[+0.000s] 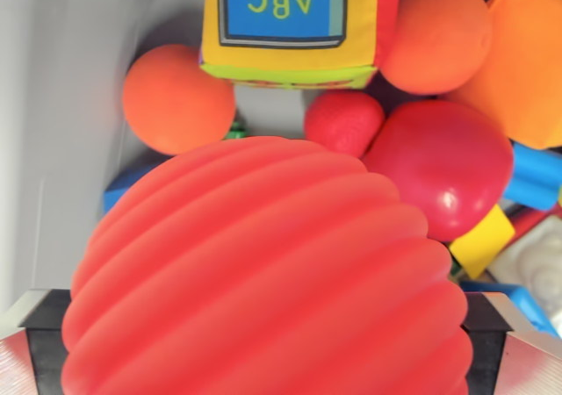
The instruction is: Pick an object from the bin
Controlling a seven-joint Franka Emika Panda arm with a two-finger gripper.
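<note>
A large ribbed red ball (268, 276) fills the lower half of the wrist view, sitting between the two fingers (39, 347) of the gripper (268, 360), whose dark pads show at 8 and 4 o'clock pressed against its sides, so the hand is closed on the ball. Behind it lies the grey bin (53, 132), its wall running up the 9 o'clock side. At 12 o'clock is a soft fabric cube (294, 26) lettered ABC. An orange ball (178, 98) lies at 10 o'clock, another orange ball (436, 33) at 1 o'clock. A glossy red ball (443, 167) sits at 3 o'clock, touching a small red textured ball (344, 120) just beside it.
</note>
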